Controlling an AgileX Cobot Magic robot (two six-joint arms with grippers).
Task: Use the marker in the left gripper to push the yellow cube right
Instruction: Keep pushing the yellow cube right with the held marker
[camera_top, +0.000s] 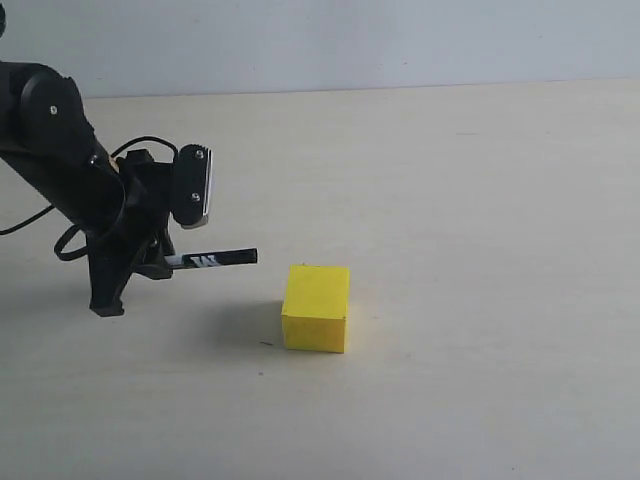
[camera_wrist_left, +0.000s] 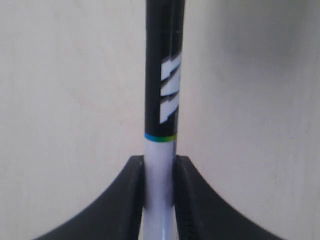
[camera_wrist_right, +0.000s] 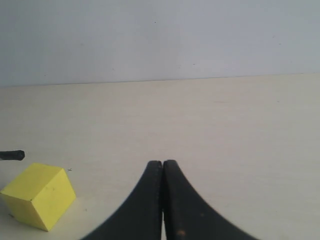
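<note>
Near yellow cube (camera_top: 316, 307), marker (camera_top: 212, 260) in left pincer (camera_wrist_left: 160, 169)

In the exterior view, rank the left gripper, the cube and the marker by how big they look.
1. The left gripper, taken with its arm, fills the most frame.
2. The cube.
3. The marker: its visible part is longer than the cube is wide, but it is thin and covers far less area.

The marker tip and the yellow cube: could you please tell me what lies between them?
Nothing: the exterior view shows only bare table between the marker and the yellow cube.
</note>
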